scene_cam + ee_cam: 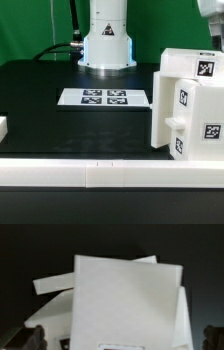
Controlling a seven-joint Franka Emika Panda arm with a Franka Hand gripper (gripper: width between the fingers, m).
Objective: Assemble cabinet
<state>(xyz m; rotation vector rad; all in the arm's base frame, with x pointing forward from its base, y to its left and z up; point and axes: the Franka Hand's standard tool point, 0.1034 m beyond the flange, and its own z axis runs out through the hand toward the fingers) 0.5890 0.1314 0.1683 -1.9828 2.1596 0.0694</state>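
Note:
The cabinet [188,108] is a thick-walled white box with black-and-white tags on its faces, standing on the black table at the exterior view's right. My gripper [211,30] hangs just above it, cut off by the top right corner of that view. In the wrist view the cabinet [125,297] fills the middle as a tall white slab with an angled panel behind it. My gripper [123,339] is open, with one dark finger [35,336] on each side of the cabinet. A dark gap shows between the right finger and the white walls. Nothing is held.
The marker board [104,97] lies flat in the middle of the table. The arm's white base [106,40] stands behind it. A small white block [3,128] shows at the exterior view's left edge. A white rail [100,176] runs along the table's front edge.

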